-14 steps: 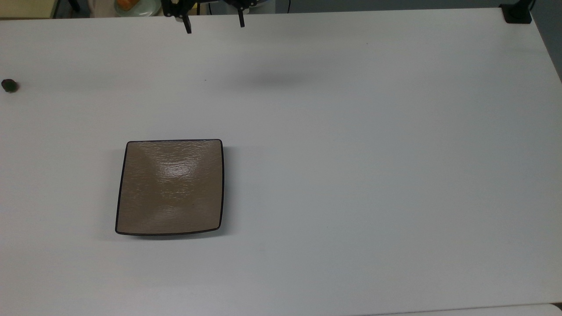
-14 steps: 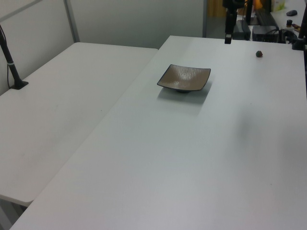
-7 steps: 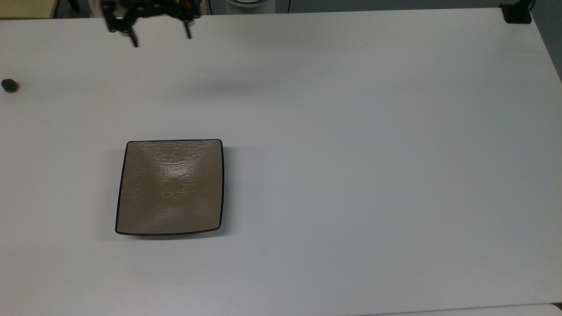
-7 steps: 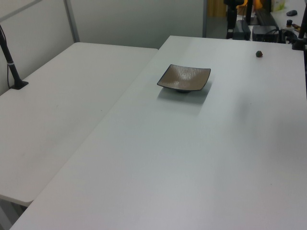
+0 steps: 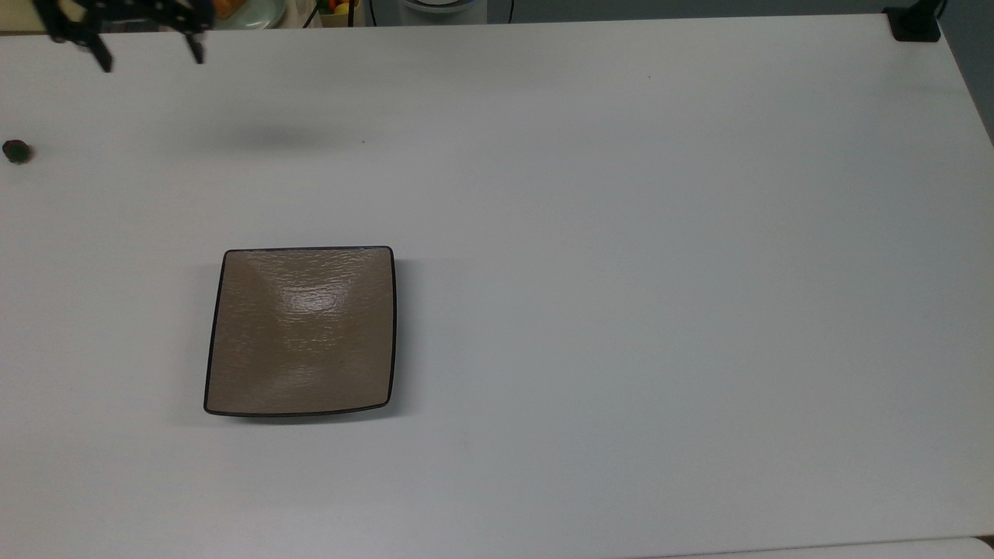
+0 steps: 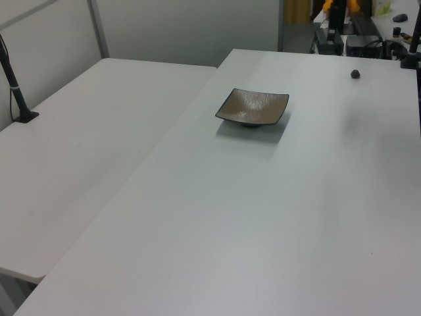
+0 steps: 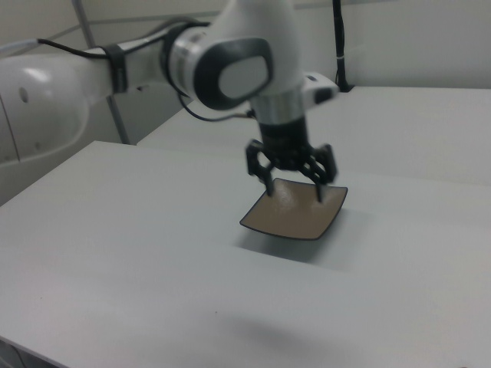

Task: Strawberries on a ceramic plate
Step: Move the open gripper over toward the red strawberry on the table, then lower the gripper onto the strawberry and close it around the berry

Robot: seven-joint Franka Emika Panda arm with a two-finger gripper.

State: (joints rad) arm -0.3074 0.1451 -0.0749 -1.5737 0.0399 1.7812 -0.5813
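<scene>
The strawberry (image 5: 15, 151) is a tiny dark lump lying on the white table at the top view's far left edge; in the left view the strawberry (image 6: 355, 74) lies far back on the right. The square tan-brown ceramic plate (image 5: 301, 330) with its thin black rim sits bare, left of centre in the top view, and the plate (image 6: 253, 106) (image 7: 291, 221) is also bare in the side views. My gripper (image 5: 151, 60) hangs open and holds nothing above the table's top-left corner, to the right of and beyond the strawberry. In the right view the gripper (image 7: 294, 192) hovers with its fingers spread.
A black clamp (image 5: 915, 23) is fixed at the top view's top right corner. A bowl with something orange (image 5: 241, 9) stands beyond the table's far edge. A second white table (image 6: 85, 131) with a black post (image 6: 16, 85) adjoins on the left view's left.
My gripper has travelled along the far edge toward the top view's left, nearer the strawberry, staying open. Plate and strawberry have not moved.
</scene>
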